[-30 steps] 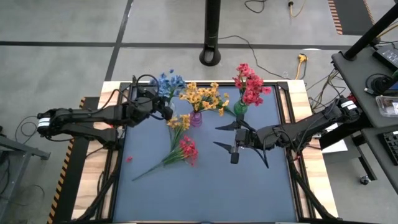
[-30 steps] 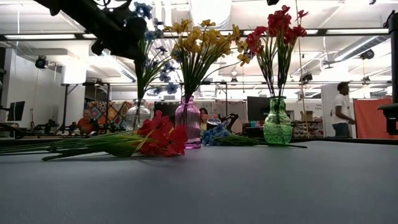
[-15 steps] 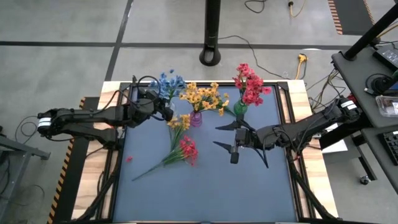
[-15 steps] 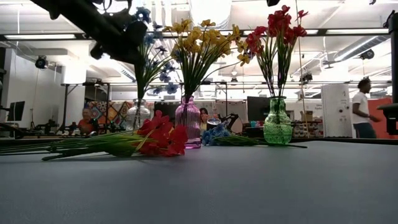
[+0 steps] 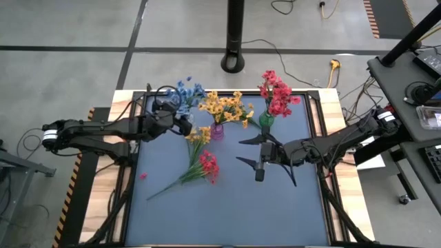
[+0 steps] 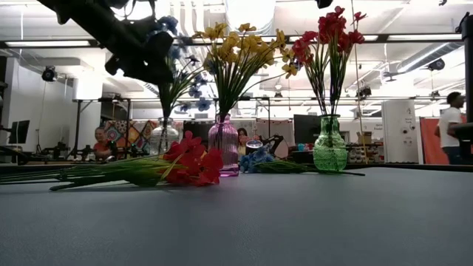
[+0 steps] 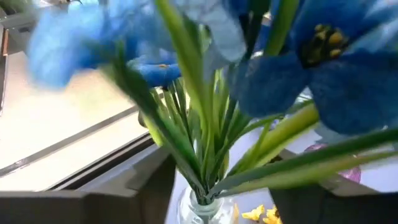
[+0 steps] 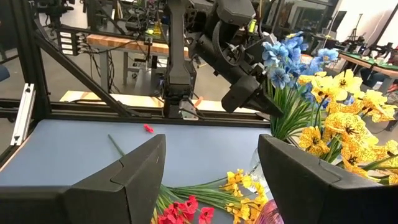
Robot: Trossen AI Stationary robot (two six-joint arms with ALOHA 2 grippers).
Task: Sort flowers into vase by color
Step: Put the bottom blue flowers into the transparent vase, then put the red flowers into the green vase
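A flat blue-grey mat covers the table (image 5: 227, 207), which has pale wooden side strips and a black frame. Along its far side stand three small glass vases: a clear one (image 6: 164, 137) holding blue blossoms, a purple one (image 5: 217, 132) holding yellow-orange blossoms, and a green one (image 5: 266, 120) holding red blossoms. Loose on the mat near the purple vase lie a red sprig (image 5: 208, 165) and a yellow-orange sprig (image 5: 199, 136), their long green stems running toward the left, a blue sprig (image 6: 255, 159) lies farther back between the purple and green vases, and a small red petal (image 5: 142, 176) lies apart near the left edge.
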